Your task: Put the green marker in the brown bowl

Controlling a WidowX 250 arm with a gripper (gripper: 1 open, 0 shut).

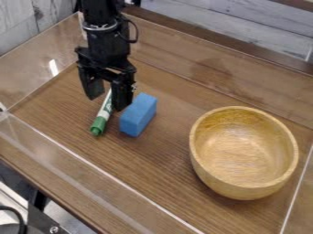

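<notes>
Claw (106, 93): 1, open, straddling marker top | green marker (102, 116): 1, flat on desk (208, 73) | blue block (138, 114): 1 | brown bowl (244, 151): 1, empty

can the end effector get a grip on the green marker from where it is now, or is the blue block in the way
Probably yes. The open end effector points down over the marker's upper end, fingers either side. The blue block lies close alongside, so one finger has little room.
</notes>
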